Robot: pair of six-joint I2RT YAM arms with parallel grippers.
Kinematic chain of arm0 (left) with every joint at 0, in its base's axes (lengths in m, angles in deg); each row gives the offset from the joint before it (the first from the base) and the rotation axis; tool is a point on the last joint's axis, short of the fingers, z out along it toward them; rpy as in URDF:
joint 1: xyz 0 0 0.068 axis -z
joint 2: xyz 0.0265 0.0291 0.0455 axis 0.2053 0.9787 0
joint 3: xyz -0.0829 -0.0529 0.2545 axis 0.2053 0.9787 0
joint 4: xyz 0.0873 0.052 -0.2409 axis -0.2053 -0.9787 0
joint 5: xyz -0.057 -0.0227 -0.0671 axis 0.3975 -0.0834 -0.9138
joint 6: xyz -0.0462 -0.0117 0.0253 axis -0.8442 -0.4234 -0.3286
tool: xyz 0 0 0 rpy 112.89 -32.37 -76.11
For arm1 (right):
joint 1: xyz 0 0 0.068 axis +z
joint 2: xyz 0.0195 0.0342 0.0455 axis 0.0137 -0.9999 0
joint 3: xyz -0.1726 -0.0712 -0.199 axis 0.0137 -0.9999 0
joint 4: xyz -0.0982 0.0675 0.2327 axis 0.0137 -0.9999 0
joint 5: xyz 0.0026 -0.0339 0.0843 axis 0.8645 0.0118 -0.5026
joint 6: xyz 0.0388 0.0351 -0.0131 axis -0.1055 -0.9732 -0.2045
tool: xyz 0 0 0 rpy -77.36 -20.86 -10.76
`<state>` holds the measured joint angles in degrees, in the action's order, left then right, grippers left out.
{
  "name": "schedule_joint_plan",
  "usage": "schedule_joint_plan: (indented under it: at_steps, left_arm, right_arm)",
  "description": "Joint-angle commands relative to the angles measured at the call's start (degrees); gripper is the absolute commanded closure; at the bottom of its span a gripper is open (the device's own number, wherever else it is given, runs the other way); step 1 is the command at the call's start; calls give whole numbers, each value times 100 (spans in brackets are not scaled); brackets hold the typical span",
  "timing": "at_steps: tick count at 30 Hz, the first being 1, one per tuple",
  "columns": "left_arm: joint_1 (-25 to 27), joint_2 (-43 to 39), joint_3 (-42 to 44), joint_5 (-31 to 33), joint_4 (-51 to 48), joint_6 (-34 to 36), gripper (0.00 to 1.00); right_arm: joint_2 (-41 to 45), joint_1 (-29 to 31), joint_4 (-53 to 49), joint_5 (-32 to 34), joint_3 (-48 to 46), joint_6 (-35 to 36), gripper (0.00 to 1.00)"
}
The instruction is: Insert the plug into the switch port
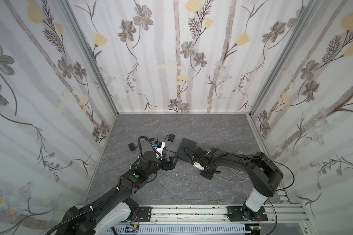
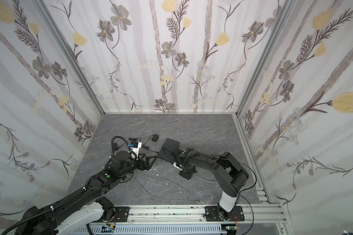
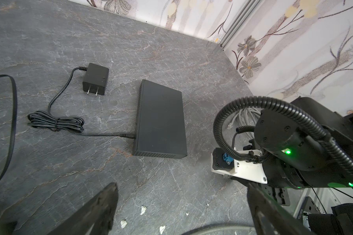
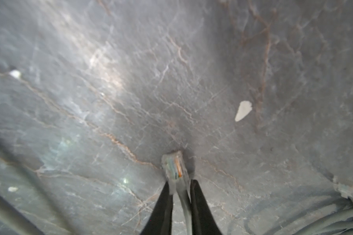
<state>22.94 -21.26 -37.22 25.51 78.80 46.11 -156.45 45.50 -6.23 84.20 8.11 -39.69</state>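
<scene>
The pickup is in hand: the right jaws pinch the plug (image 4: pixel 174 168) by its rear at the surface (image 4: pixel 130 81), five o'clock from the switch (image 1: pixel 186 147) in a top view. The left jaws stand wide and empty. Next I'd lift, then line the plug up with a port; none shows here.

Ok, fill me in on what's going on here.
The right gripper pinches the plug of a grey cable, down at the table. The left gripper is open and empty, near the switch. The plug is not yet in the switch, whose ports do not show in any view.
</scene>
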Motion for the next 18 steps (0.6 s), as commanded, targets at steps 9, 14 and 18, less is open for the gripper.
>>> schedule_joint_plan:
  at_steps: [9, 14, 18]
  left_arm:
    - [-21, 76, 5, 198, 103, 21, 0]
    - [-41, 266, -93, 306, 54, -25, 0]
    - [-39, 448, -146, 132, 243, 46, 0]
  right_arm:
    - [499, -46, 969, -435, -58, 22, 100]
    - [1170, -264, 1630, -1434, -101, 335, 100]
    - [1826, -458, 2027, -2289, -270, 669, 100]
